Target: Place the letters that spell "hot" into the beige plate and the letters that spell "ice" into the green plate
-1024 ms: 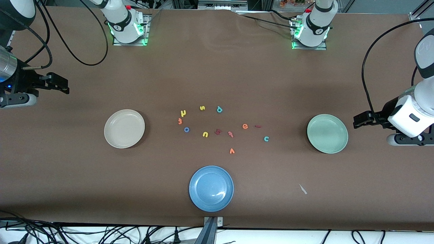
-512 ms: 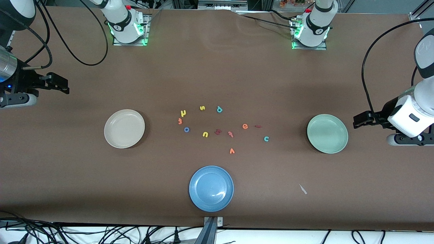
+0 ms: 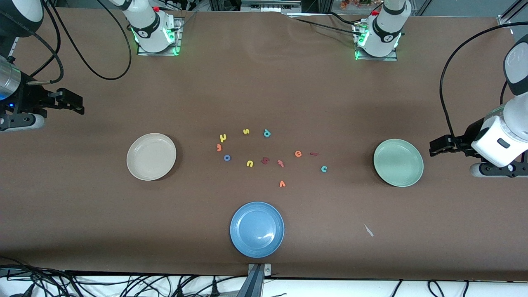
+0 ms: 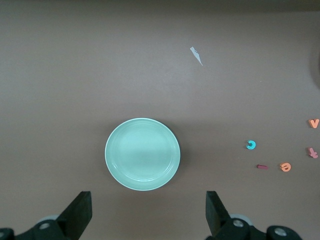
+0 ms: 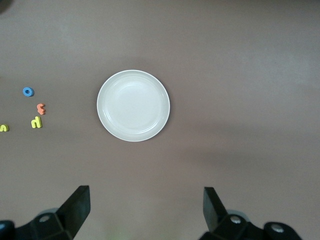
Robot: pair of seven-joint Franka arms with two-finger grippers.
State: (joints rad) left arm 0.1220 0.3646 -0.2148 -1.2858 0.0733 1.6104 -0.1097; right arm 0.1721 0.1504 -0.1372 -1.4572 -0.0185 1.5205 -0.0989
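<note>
- Foam letters are scattered mid-table, between the beige plate (image 3: 151,156) and the green plate (image 3: 398,162); none is seen on either plate.
- Of the "hot" set, the yellow "h" (image 3: 223,137) and the orange "t" (image 3: 219,147) are found close together toward the right arm's end of the cluster, with the blue "o" (image 3: 227,157) just nearer the front camera than both.
- Of the "ice" set, the orange "e" (image 3: 298,154) and the dark red "i" (image 3: 314,154) are laid side by side, the "i" toward the green plate; the teal "c" (image 3: 324,168) is placed a little nearer the camera than the "i".
- Other letters are mixed in: a yellow "s" (image 3: 246,131), a teal "p" (image 3: 267,133), a yellow "u" (image 3: 249,163), a dark red letter (image 3: 265,160), a pink letter (image 3: 281,163) and an orange "v" (image 3: 282,184).
- A blue plate (image 3: 257,229) is set nearest the camera, and a small white scrap (image 3: 368,230) is seen toward the left arm's end.
- The left gripper (image 4: 145,212) is held above the table's edge beside the green plate, its fingers spread apart and holding nothing.
- The right gripper (image 5: 142,210) is held above the table's edge near the beige plate, fingers likewise apart and unloaded.
</note>
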